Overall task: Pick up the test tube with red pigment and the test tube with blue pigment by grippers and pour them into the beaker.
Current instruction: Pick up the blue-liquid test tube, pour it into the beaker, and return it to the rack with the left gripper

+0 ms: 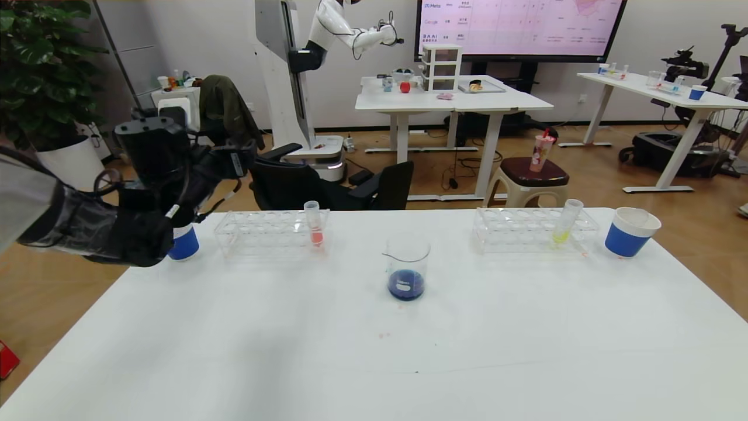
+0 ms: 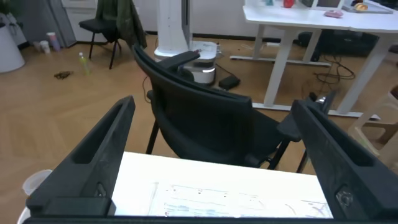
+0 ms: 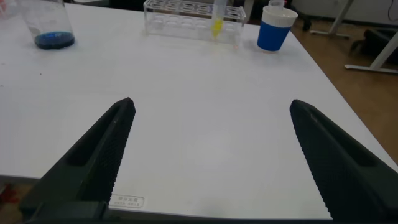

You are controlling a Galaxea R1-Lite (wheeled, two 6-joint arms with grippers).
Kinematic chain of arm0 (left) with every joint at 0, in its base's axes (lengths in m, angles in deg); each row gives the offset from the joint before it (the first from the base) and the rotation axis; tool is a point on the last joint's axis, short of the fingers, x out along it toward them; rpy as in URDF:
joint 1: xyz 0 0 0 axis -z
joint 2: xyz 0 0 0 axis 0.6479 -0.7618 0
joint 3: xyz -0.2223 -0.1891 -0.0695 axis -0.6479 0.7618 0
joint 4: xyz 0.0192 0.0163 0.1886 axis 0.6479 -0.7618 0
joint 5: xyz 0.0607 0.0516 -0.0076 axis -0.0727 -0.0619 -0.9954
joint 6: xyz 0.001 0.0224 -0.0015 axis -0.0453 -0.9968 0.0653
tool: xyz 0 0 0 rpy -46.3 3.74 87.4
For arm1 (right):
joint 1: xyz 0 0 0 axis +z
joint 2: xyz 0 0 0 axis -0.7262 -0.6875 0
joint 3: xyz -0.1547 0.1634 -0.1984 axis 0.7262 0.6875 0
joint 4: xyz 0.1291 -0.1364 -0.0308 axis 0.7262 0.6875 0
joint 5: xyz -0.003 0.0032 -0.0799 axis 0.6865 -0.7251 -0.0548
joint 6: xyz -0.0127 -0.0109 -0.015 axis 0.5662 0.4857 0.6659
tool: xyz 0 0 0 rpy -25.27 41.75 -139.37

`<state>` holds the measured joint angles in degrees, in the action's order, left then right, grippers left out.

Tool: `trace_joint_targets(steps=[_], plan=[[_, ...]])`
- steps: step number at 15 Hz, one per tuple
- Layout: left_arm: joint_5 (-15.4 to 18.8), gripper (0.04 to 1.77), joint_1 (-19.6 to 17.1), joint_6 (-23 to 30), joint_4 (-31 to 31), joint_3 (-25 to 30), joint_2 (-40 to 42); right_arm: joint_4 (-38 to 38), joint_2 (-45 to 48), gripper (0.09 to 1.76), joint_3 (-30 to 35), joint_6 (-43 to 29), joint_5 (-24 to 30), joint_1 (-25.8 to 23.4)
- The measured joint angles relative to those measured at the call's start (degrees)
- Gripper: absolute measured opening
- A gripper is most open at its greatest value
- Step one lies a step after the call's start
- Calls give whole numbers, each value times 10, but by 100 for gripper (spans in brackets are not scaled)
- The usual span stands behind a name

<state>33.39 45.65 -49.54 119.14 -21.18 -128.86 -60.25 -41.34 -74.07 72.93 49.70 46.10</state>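
Jaws on both arms spread wide, nothing between them. My left gripper [image 2: 211,155] hangs above the far left corner of the table [image 1: 374,351], over a blue-banded paper cup [image 1: 184,242], its fingers [image 2: 93,162] pointing out at a black office chair [image 2: 205,124]. Just beside it lies the left tube rack [image 1: 272,231], with one tube of coral-orange liquid [image 1: 315,225] upright in it. My right gripper [image 3: 211,162] hovers low over the near right part of the table. Well ahead of its jaws: the beaker [image 1: 407,266], mid-table, dark blue liquid in the bottom. Also ahead, the right rack [image 3: 193,18] with a yellow-green tube [image 3: 217,17], and a second cup [image 3: 275,28] beside it. I can't spot the blue tube anywhere
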Motion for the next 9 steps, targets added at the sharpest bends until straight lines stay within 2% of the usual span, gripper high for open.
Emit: trace_joint_targets(steps=[3, 9], plan=[[0, 174, 12, -38, -43, 26, 87, 0, 0, 174, 0, 0, 0, 0], [1, 174, 0, -98, -203, 108, 337, 0, 0, 174, 0, 0, 0, 0]])
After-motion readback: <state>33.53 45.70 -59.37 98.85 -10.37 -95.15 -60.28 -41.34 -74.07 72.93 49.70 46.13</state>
